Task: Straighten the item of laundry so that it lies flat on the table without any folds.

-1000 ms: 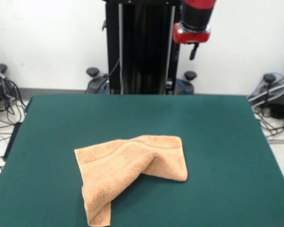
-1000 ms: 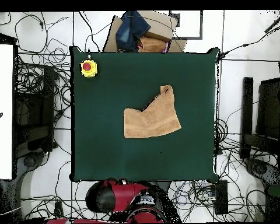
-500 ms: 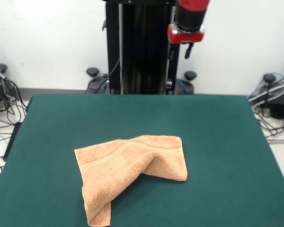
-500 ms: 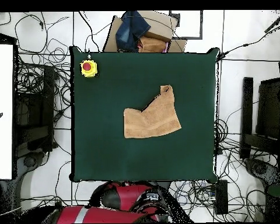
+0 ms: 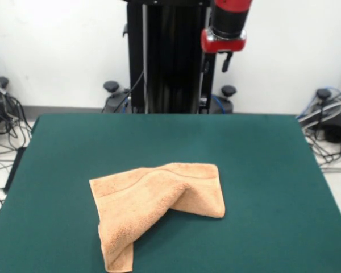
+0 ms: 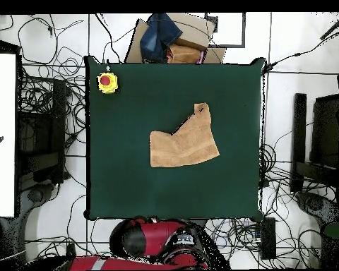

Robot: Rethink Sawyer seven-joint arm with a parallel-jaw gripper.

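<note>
The item of laundry is a peach-orange towel lying crumpled on the dark green table, a little toward the near side. One part is folded over the middle, and a narrow flap trails toward the front edge. From overhead the towel lies right of the centre of the table, with one corner poking toward the far side. The red and black arm is drawn back behind the table's far edge. Its gripper hangs high above the table and well away from the towel, touching nothing.
A yellow box with a red button stands on one table corner. A cardboard box with blue cloth sits just off the table's edge. Cables cover the floor on every side. A white panel stands beyond the left edge.
In the front view the arm's end has shifted slightly left since one second ago, then stayed put. The towel has not moved.
</note>
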